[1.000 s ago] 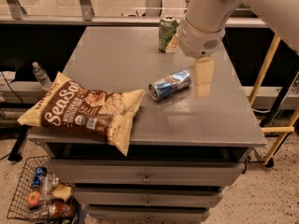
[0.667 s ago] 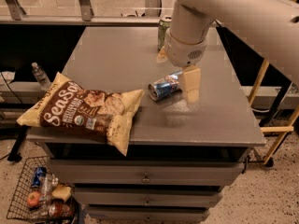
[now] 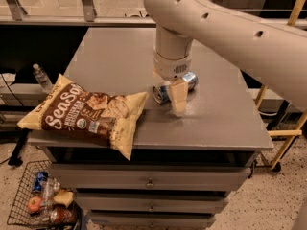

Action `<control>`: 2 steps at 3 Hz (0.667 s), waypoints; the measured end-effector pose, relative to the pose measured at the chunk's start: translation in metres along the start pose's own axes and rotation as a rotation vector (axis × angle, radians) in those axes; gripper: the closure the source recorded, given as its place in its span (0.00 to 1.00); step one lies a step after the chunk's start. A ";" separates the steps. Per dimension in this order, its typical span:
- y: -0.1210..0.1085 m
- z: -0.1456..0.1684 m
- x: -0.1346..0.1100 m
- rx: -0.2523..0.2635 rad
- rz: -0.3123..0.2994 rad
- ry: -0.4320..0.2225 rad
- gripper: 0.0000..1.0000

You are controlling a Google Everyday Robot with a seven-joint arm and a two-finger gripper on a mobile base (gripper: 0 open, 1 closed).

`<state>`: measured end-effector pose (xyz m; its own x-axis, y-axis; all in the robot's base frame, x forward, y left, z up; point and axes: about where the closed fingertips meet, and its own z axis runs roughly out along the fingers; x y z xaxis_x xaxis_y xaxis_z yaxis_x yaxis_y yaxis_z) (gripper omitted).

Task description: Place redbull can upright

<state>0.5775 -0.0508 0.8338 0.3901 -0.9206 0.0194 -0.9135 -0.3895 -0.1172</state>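
Note:
The redbull can (image 3: 162, 93) lies on its side on the grey table (image 3: 115, 56), right of the middle. Its silver end shows on the left, and its blue and silver body (image 3: 192, 79) sticks out on the right. My gripper (image 3: 168, 85) hangs from the big beige arm straight down over the can. It is open and straddles the can. One finger (image 3: 178, 97) stands in front of the can's middle, and the other is mostly hidden behind it. The can rests on the table.
A brown SeaSalt chip bag (image 3: 91, 111) lies on the table's front left and overhangs the edge. Drawers run below the table. A wire basket (image 3: 43, 200) with bottles sits on the floor at left. A yellow frame (image 3: 283, 128) stands at right.
The arm has swung left and down towards the can. The gripper was beside the can's right end and now straddles its middle. The can has not moved.

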 end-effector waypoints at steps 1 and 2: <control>-0.004 0.005 0.003 0.002 0.020 0.037 0.41; -0.009 0.000 0.003 0.013 0.025 0.064 0.65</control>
<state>0.5871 -0.0505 0.8346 0.3586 -0.9301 0.0798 -0.9211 -0.3664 -0.1312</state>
